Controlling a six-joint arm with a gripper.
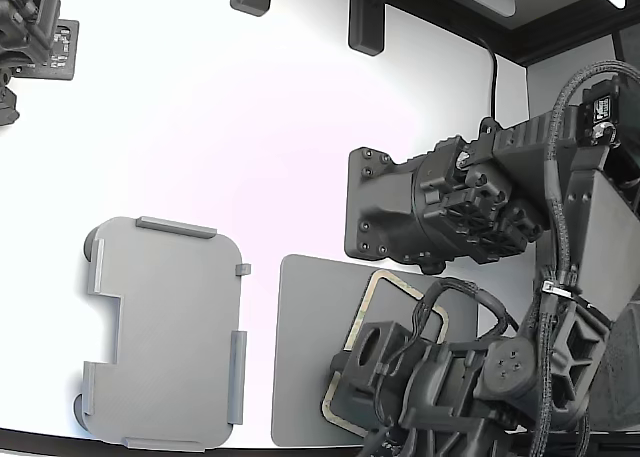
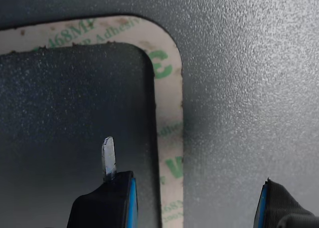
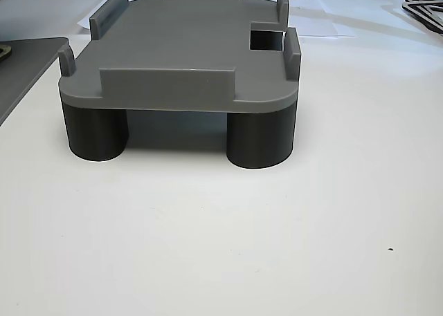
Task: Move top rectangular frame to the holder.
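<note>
Here the thin tan-beige rectangular frame (image 2: 169, 118) lies flat on the dark grey mat (image 1: 310, 317), one long side running between the wide, empty jaws of the gripper (image 2: 194, 200). In the exterior view the light grey plastic holder (image 1: 165, 332) sits at nine o'clock from it; only the other view shows its dark legs

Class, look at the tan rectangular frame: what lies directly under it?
The frame lies flat on the dark grey mat, which shows through its open centre and around it. In the exterior view the arm covers much of the frame, so what lies under that part is hidden.
</note>
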